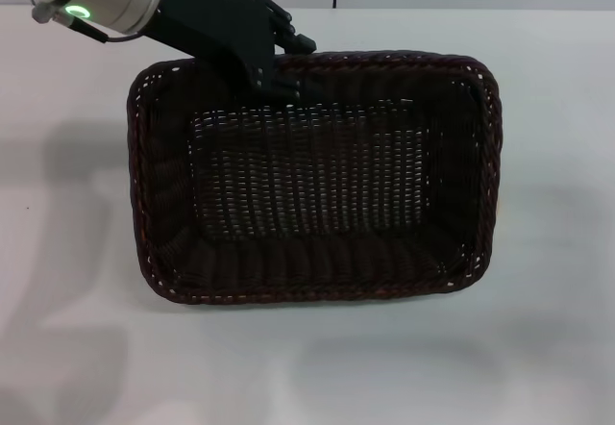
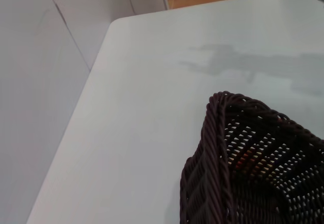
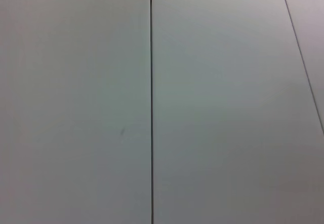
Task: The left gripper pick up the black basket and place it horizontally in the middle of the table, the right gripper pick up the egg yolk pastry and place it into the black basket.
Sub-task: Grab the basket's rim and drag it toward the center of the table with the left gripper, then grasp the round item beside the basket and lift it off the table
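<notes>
Centrally on the table (image 1: 557, 348) lies the black basket (image 1: 317, 180), long side running left to right. At the basket's far rim, toward its left corner, the left gripper (image 1: 279, 69) clenches the braided edge. Both pastry and right gripper are only partly in view.

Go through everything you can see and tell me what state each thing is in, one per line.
black basket: upright, lying lengthwise across the table, nothing inside.
left end effector: at the basket's far rim, reaching in from the left; its grip cannot be made out.
table: white, bearing the basket.
right end effector: only partly in view.
egg yolk pastry: partly in view through the basket's weave.
</notes>
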`<state>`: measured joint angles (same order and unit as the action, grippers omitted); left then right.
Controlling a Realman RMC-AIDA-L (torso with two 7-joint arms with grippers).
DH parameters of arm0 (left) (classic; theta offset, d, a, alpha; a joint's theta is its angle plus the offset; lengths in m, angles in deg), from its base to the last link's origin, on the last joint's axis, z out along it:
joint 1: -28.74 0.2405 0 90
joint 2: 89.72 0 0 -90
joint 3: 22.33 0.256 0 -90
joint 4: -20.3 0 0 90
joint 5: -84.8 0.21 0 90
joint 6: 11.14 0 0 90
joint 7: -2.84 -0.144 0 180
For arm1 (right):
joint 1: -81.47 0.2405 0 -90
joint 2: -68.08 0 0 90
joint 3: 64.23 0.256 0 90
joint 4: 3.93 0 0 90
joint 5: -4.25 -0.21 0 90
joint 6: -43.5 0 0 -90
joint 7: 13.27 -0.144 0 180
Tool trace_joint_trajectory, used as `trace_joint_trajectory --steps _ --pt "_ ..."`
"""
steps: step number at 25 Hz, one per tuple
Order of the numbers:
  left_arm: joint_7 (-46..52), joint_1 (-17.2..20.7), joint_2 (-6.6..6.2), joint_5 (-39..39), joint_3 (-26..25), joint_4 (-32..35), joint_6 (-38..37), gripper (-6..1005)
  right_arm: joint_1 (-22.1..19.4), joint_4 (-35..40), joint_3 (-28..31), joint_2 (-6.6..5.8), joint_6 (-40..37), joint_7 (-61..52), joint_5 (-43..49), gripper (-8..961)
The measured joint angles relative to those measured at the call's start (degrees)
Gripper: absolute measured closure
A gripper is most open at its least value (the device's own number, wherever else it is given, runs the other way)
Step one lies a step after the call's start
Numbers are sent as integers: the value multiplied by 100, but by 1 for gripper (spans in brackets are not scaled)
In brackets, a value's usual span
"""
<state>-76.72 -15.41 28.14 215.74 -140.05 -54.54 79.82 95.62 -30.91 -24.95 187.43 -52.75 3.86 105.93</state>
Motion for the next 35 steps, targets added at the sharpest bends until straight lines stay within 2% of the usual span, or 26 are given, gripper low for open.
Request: trace_joint_trajectory --steps 2,7,8,9,18,23,25,28,31,33,34,35 --pt "-17 56 2 -17 5 -27 -104 731 0 0 0 0 -21 0 1 447" --pt "-31 319 17 -308 -53 -310 -616 581 -3 0 0 0 -27 1 1 447" --pt "-31 319 17 -308 -53 -310 -616 581 -18 0 0 0 -23 1 1 447" --pt "-29 555 13 -774 -229 -518 -965 581 -32 0 0 1 -13 1 1 448" --pt "-239 1277 13 -2988 -1577 -500 -1164 580 -249 -116 -222 14 7 2 -18 448" --pt "-530 2098 26 -4697 -1889 18 -1315 593 -499 -447 -699 12 47 43 -38 448" --pt "-728 2464 29 -5557 -1930 431 -1441 594 -591 -620 -945 7 89 47 -38 448" --pt "-928 2820 19 -6468 -1959 1027 -1524 596 -656 -780 -1331 8 183 33 -48 447" --pt "-1182 3016 31 -6789 -2062 1593 -1530 598 -674 -975 -1708 11 413 18 -49 447" --pt "-1229 3033 36 -6808 -2088 1696 -1530 599 -659 -1092 -1893 11 622 11 -49 448" --pt "-1469 3071 42 -6892 -2201 2144 -1513 600 -653 -1122 -1957 13 700 4 -48 448" --pt "-1530 3071 35 -6903 -2229 2285 -1510 600 -642 -1142 -2036 17 811 -14 -49 448"
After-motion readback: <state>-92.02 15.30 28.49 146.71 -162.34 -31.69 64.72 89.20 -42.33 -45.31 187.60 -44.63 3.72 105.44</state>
